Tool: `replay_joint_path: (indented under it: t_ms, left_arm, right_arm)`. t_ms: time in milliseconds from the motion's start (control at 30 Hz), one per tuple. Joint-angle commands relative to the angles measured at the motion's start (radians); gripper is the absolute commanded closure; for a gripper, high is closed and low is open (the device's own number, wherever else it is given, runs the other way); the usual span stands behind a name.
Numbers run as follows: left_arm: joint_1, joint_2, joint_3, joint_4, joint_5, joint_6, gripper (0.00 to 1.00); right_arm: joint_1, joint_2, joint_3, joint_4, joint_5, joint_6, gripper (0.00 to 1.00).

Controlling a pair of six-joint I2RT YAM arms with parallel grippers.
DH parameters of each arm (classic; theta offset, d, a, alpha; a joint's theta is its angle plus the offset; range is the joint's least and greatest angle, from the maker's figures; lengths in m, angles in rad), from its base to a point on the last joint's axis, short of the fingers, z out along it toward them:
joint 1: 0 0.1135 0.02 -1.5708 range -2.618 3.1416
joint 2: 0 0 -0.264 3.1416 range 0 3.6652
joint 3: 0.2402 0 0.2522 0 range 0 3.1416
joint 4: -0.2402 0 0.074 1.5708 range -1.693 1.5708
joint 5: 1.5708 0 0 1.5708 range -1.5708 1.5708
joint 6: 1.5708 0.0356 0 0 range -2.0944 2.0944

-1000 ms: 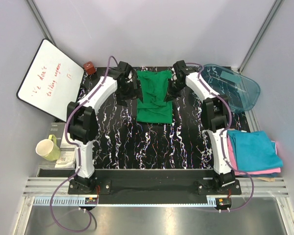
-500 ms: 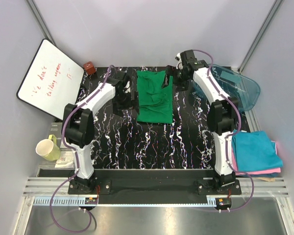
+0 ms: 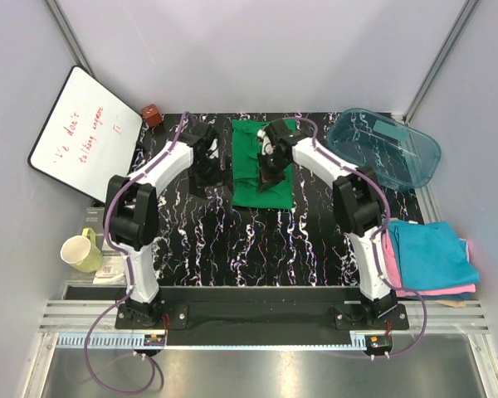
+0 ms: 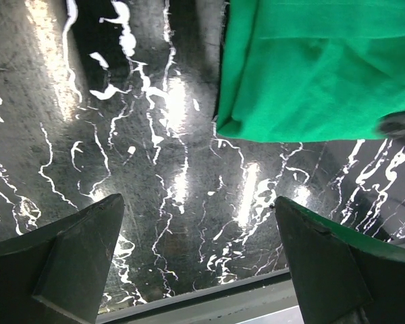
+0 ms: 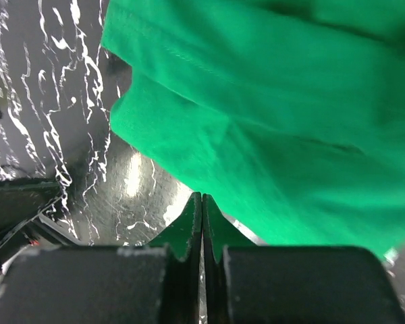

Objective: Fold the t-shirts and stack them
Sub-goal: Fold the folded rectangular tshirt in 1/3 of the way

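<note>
Over the green t-shirt (image 3: 251, 174), a fold in progress on the counter (image 3: 307, 232)
Right tool (image 5: 202, 199) clenched above the shirt's right half, probably to carry a fold across; pinched cloth unconfirmed. Left tool (image 4: 197, 202) released just left of it, out of the way. Folded stack (image 3: 430, 257) well right.

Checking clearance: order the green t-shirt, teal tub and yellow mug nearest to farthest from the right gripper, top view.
1. green t-shirt: beneath the right gripper, at centre.
2. teal tub: far right corner.
3. yellow mug: far left, near side.
</note>
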Motion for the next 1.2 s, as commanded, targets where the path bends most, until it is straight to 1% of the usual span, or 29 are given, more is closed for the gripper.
replay_joint_path:
  t_ms: [0,233,333,367,433,467,567,700,833,900,1000,1033,1100,1167]
  left_arm:
    - [0.021,-0.078,-0.03,0.017,-0.004,0.012,0.01]
    - [0.045,-0.115,-0.076,0.017,-0.018,0.011,0.01]
    - [0.051,-0.124,-0.084,0.017,-0.023,0.011,0.01]
    - [0.054,-0.126,-0.087,0.015,-0.021,0.009,0.01]
    - [0.057,-0.129,-0.093,0.015,-0.023,0.011,0.01]
    - [0.059,-0.13,-0.096,0.017,-0.023,0.012,0.01]
    - [0.064,-0.136,-0.104,0.012,-0.024,0.017,0.01]
    - [0.067,-0.147,-0.114,0.003,-0.029,0.028,0.01]
    - [0.067,-0.147,-0.136,0.002,-0.018,0.04,0.01]
    - [0.067,-0.144,-0.147,0.0,-0.016,0.045,0.01]
    - [0.067,-0.136,-0.154,0.005,-0.004,0.051,0.01]
    - [0.067,-0.133,-0.156,0.014,0.011,0.051,0.01]
    - [0.067,-0.121,-0.162,0.029,0.029,0.042,0.01]
    - [0.067,-0.104,-0.171,0.081,0.08,0.031,0.01]
  right_arm:
    - [-0.004,0.053,0.099,0.007,0.048,-0.008,1.0]
    - [-0.004,0.171,0.265,-0.072,0.104,-0.029,1.0]
    - [-0.004,0.231,0.364,-0.111,0.138,-0.035,1.0]
    - [-0.004,0.251,0.433,-0.124,0.153,-0.04,1.0]
    - [-0.004,0.309,0.504,-0.161,0.182,-0.043,1.0]
    - [-0.004,0.329,0.567,-0.169,0.21,-0.047,1.0]
    - [-0.005,0.379,0.663,-0.177,0.262,-0.046,1.0]
    - [-0.008,0.406,0.739,-0.163,0.324,-0.011,1.0]
    - [-0.008,0.388,0.745,-0.106,0.406,0.026,1.0]
    - [-0.01,0.354,0.728,-0.086,0.437,0.037,1.0]
    - [-0.008,0.264,0.633,-0.022,0.465,0.026,1.0]
    - [-0.008,0.239,0.575,0.004,0.472,0.022,1.0]
    - [-0.01,0.169,0.526,0.012,0.508,0.008,1.0]
    - [-0.014,0.086,0.42,0.012,0.532,0.012,1.0]
